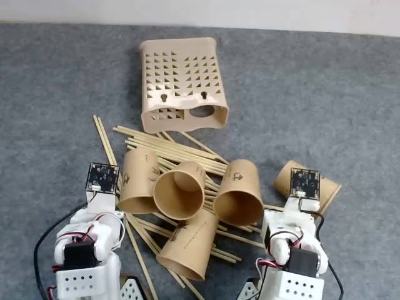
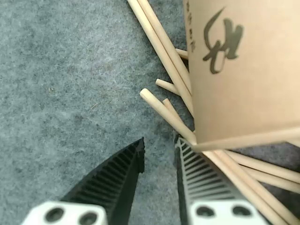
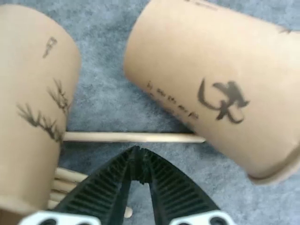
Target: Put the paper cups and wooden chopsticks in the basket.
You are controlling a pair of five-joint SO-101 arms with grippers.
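The beige perforated basket [image 1: 181, 84] lies on its side at the back of the grey mat. In front of it several brown paper cups lie on a fan of wooden chopsticks [image 1: 172, 150]: one at the left [image 1: 139, 181], one with its mouth up [image 1: 180, 192], one to the right [image 1: 239, 192], one nearer [image 1: 189, 244]. My left gripper [image 2: 159, 143] is slightly open over bare mat, beside a cup's rim [image 2: 239, 70] and chopstick ends [image 2: 161, 42]. My right gripper [image 3: 137, 154] is shut and empty, with a chopstick [image 3: 131, 137] just ahead between two cups [image 3: 33, 93] [image 3: 211, 79].
Another cup [image 1: 286, 177] lies at the far right, partly hidden by the right arm's wrist [image 1: 304, 182]. Bare grey mat [image 1: 50, 112] stretches to the left, right and behind the basket. Both arm bases stand at the near edge.
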